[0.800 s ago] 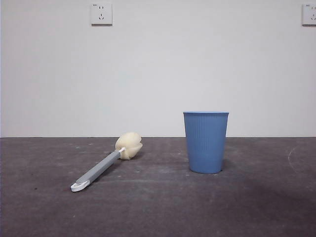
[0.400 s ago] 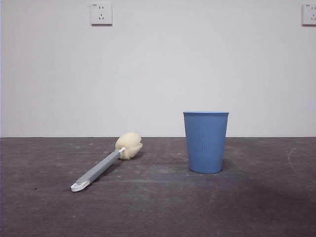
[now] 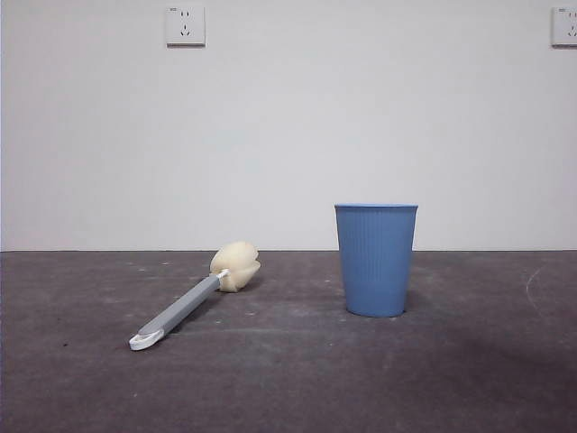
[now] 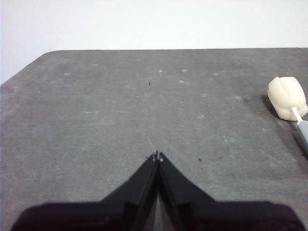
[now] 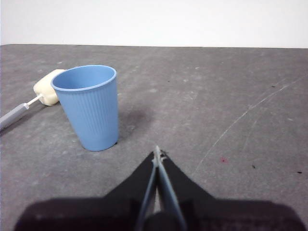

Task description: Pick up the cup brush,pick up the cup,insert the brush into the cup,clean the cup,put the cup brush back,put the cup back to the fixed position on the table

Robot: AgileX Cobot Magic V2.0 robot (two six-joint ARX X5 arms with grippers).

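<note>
Jaws pressed together on both the left gripper [image 4: 157, 156] and right gripper [image 5: 157, 150], holding nothing. Cup brush [image 3: 193, 299], lower left of the frame, looks light; I'd grab mid-handle, not the squishy sponge.

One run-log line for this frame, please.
cup brush: lying on table | cup: upright, ungrasped | left gripper: shut, empty | right gripper: shut, empty

Plain white wall [image 3: 288, 135], two sockets [image 3: 185, 25]

Low front view, two wrist views
</note>
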